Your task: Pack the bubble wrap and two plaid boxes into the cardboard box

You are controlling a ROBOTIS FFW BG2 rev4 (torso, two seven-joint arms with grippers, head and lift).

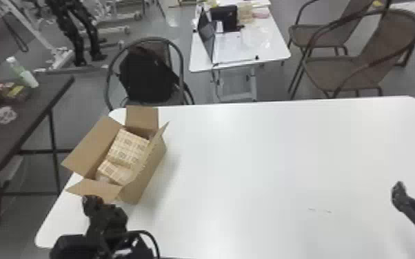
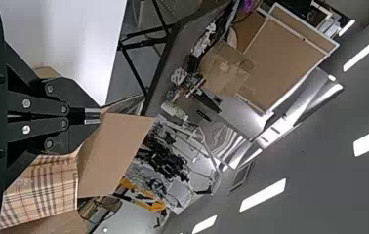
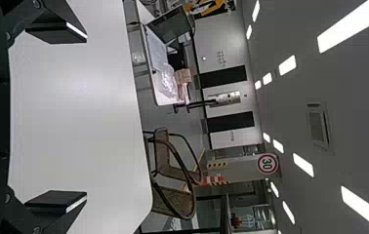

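Observation:
The cardboard box (image 1: 150,172) stands with its flaps up at the table's left side. Inside it lie two plaid boxes, one farther back (image 1: 127,146) and one nearer the front (image 1: 115,171), both tilted. A pale, clear patch by the front one may be bubble wrap; I cannot tell. My left gripper (image 1: 91,201) is at the front flap; in the left wrist view the left gripper (image 2: 92,116) is shut, its tips close to a flap (image 2: 116,151), with a plaid box (image 2: 43,187) beside. My right gripper (image 1: 398,196) is over the table's right side; the right gripper (image 3: 86,116) stands open, holding nothing.
The white table (image 1: 269,155) stretches right from the cardboard box. Behind it stand a chair with a black bag (image 1: 144,74), a small table with a laptop (image 1: 206,34), and brown chairs (image 1: 351,69). A dark table (image 1: 34,103) is at the left.

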